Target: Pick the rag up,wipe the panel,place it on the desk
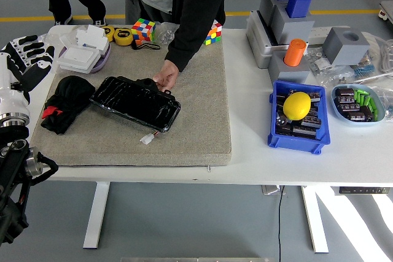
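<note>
The black rag [66, 102], with a red tag at its left side, lies crumpled on the grey mat [196, 121] at the left. The glossy black panel [136, 102] lies on the mat just right of the rag. A person's hand [166, 78] holds the panel's far right corner. My left hand [23, 59] is open with fingers spread, raised at the left edge of the view, up and left of the rag and apart from it. The right arm is out of view.
A white box on a purple dish [83, 56], tape rolls [124, 36] and two colour cubes [143, 30] stand along the mat's far edge. A blue bin with a yellow ball [298, 106], grey blocks [288, 19] and a parts tray [358, 102] fill the right side.
</note>
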### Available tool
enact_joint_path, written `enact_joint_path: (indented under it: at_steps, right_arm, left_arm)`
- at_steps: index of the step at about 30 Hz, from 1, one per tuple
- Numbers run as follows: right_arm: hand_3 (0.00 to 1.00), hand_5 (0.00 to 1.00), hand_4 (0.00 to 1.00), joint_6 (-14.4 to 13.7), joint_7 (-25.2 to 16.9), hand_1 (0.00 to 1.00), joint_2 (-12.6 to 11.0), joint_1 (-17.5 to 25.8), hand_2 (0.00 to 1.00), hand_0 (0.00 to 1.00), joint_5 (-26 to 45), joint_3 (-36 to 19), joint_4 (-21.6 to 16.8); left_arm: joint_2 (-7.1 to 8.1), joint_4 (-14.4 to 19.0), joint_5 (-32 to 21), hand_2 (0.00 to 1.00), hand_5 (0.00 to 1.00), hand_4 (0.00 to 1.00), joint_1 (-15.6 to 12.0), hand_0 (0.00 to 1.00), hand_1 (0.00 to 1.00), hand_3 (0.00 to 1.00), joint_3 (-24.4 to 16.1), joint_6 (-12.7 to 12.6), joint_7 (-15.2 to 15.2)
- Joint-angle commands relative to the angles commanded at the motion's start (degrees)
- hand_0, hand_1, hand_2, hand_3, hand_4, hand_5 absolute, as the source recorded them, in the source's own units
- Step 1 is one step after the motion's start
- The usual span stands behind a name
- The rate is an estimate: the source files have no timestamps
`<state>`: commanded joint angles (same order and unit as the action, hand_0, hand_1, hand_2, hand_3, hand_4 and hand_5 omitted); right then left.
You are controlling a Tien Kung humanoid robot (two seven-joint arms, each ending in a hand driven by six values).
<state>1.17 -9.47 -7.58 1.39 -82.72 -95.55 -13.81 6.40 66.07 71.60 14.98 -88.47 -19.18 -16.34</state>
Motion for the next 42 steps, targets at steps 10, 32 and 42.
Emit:
enact_joint_path:
  at_steps: [10, 32, 42]
  right_arm:
    - [0.521, 0.368, 0.904, -0.1, -0.2, 0.565, -0.4, -0.1, 0.493, 0.536, -0.5, -0.3, 0.2]
    - [0.522, 0.368, 0.899, -0.1, 0.1, 0.564, 1.8, 2.4, 0.493, 0.544, -2.1, -3.7, 0.3]
    - [0.522, 0.369, 0.898, -0.1, 0.3, 0.563, 1.7, 2.6, 0.493, 0.545, -3.6, -5.7, 1.0]
  left_arm:
    - [0.36, 0.9, -0.1, 0.587, 0.166, 0.811, 0.4, 0.5, 0.591, 0.604, -1.0, 0.3, 0.1]
    - [0.0, 2.7, 0.7, 0.592, 0.177, 0.813, -3.8, 0.501, 0.593, 0.609, -3.6, 0.7, 0.8]
    - [-0.66, 2.8, 1.1, 0.594, 0.178, 0.814, -4.4, 0.502, 0.594, 0.612, -3.5, 1.1, 1.2]
